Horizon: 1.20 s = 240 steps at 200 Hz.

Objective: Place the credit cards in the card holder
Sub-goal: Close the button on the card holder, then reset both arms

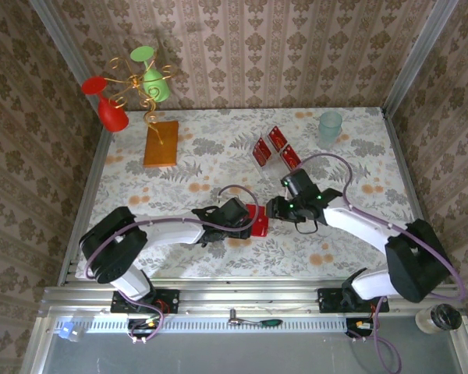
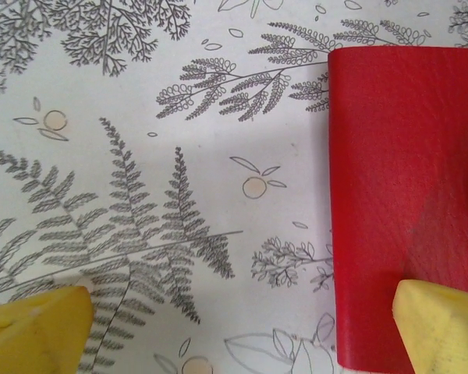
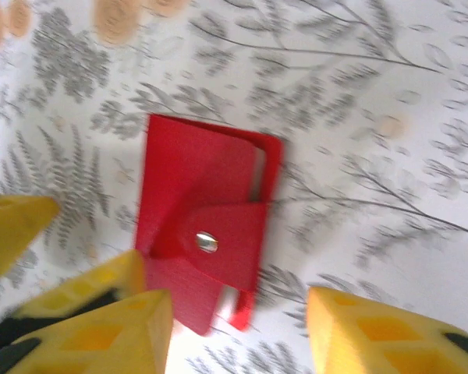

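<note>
The card holder (image 3: 207,226) is a red wallet lying flat on the fern-print tablecloth, its snap flap folded across it. It lies mid-table as the card holder (image 1: 258,220), between both grippers. My left gripper (image 2: 238,331) is open; its right fingertip (image 2: 441,327) overlaps the card holder (image 2: 405,195) and the other hangs over bare cloth. My left gripper (image 1: 246,220) sits just left of the wallet. My right gripper (image 3: 242,335) is open above the wallet's near end, and my right gripper (image 1: 275,209) is just right of it. Red credit cards (image 1: 274,148) stand upright in a clear rack further back.
An orange-brown slab (image 1: 161,143) lies at the back left. From it rises a wire stand with red and green cups (image 1: 132,86). A pale green tumbler (image 1: 330,126) stands at the back right. Patterned walls close in the table (image 1: 359,257).
</note>
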Tool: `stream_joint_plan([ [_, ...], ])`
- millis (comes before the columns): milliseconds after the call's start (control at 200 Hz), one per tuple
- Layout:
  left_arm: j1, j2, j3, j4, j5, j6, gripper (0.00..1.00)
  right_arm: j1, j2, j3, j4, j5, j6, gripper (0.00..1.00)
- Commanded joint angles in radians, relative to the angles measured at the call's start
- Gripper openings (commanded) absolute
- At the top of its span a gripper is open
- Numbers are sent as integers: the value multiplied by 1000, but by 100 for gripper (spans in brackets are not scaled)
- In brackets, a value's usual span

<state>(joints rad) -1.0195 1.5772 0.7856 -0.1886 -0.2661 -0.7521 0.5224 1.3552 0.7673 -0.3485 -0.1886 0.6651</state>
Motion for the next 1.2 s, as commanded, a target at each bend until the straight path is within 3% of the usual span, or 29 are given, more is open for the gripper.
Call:
stream_joint_plan([
  [0, 0, -79, 16, -42, -11, 36, 100, -33, -88, -58, -59, -6, -7, 57],
  [230, 52, -244, 25, -53, -62, 103, 100, -105, -273, -122, -116, -1, -13, 80],
  [430, 162, -423, 7, -92, -156, 198, 100, -140, -365, -95, -184, 70, -57, 100],
  [630, 313, -631, -92, -71, -248, 319, 100, -183, -372, -52, -248, 200, -102, 100],
  [860, 443, -814, -220, 11, -337, 507, 100, -220, -348, -82, -102, 351, -148, 100],
  [975, 514, -822, -248, 67, -383, 598, 100, -223, -379, -139, 30, 538, -155, 100],
  [1195, 679, -726, -333, 317, -364, 757, 100, -282, -370, -182, 218, 742, -324, 100],
])
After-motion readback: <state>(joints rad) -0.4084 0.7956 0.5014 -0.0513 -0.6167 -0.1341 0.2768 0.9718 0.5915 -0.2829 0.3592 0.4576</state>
